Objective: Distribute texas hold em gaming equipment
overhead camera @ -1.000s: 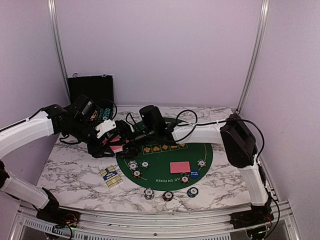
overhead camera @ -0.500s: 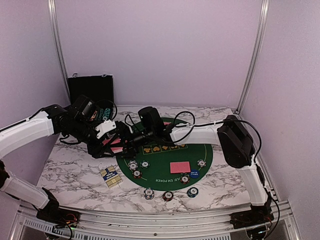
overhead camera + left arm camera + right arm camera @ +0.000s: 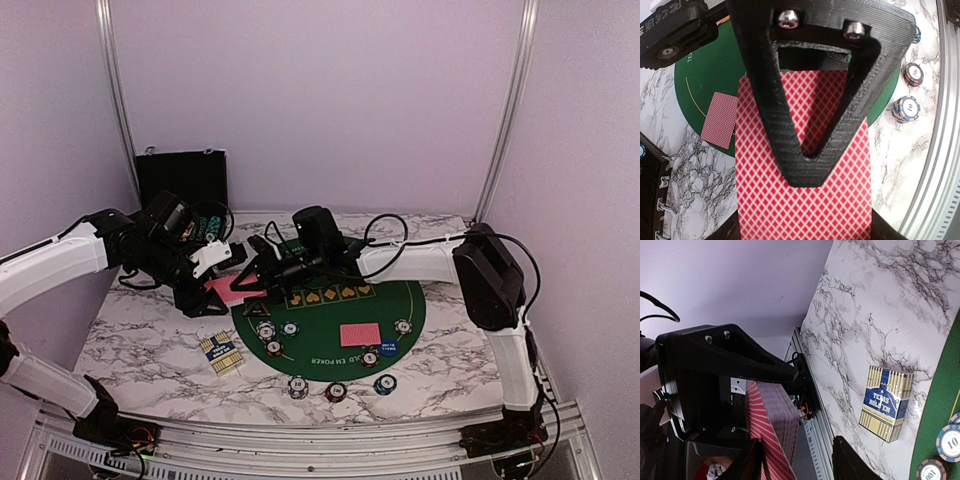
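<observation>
My left gripper is shut on a deck of red-backed playing cards, held above the left rim of the green poker mat. My right gripper has come in from the right and straddles the deck's end. In the right wrist view the deck sits between its fingers, against the left finger, with a gap to the right one. Cards lie face down on the mat, near the front and near the back. Striped chips and a blue button rest around the front ones.
Three chips lie off the mat near the front edge. A blue and gold card box lies left of the mat. A black case stands at the back left wall. A metal rail runs along the near edge.
The right gripper's jaws have narrowed around the deck's end, and its arm has shifted slightly to the right. The left gripper and deck have stayed put.
</observation>
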Controlling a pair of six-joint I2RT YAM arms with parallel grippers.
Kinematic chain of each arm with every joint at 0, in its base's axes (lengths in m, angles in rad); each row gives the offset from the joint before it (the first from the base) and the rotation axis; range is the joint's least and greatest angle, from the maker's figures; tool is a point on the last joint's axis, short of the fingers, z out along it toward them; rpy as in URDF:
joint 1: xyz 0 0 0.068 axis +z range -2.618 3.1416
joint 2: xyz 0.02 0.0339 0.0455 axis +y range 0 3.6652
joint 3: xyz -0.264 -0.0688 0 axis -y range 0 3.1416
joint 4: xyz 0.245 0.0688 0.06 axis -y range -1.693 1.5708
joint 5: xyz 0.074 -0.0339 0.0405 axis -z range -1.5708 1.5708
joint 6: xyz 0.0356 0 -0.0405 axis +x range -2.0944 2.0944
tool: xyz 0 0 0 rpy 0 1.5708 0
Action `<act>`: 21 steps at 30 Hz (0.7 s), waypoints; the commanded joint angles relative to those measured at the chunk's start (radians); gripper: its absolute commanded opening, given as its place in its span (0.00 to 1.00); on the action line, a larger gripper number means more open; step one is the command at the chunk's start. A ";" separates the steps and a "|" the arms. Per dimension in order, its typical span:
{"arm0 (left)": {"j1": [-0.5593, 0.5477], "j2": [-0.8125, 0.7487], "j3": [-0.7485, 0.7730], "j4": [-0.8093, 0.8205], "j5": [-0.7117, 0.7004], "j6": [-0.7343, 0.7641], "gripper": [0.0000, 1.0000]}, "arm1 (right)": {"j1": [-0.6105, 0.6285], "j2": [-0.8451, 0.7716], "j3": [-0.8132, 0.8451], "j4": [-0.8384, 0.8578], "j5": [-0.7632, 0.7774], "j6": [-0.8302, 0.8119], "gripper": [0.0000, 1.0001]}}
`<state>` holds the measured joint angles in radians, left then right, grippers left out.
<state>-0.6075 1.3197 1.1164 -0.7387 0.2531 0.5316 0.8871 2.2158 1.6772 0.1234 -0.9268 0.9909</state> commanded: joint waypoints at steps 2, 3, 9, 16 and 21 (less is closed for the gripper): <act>0.006 -0.018 0.017 0.018 0.012 0.005 0.00 | -0.011 -0.056 -0.024 -0.054 0.002 -0.031 0.43; 0.006 -0.018 0.017 0.019 0.012 0.005 0.00 | -0.011 -0.061 -0.027 -0.056 0.001 -0.032 0.41; 0.007 -0.018 0.019 0.018 0.008 0.007 0.00 | -0.019 -0.090 -0.043 -0.072 -0.004 -0.043 0.26; 0.008 -0.021 0.018 0.018 0.007 0.010 0.00 | -0.041 -0.112 -0.050 -0.120 -0.009 -0.084 0.16; 0.007 -0.023 0.017 0.017 0.005 0.011 0.00 | -0.062 -0.121 -0.059 -0.187 -0.016 -0.116 0.15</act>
<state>-0.6075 1.3197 1.1164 -0.7383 0.2501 0.5350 0.8455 2.1353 1.6291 0.0135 -0.9371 0.9207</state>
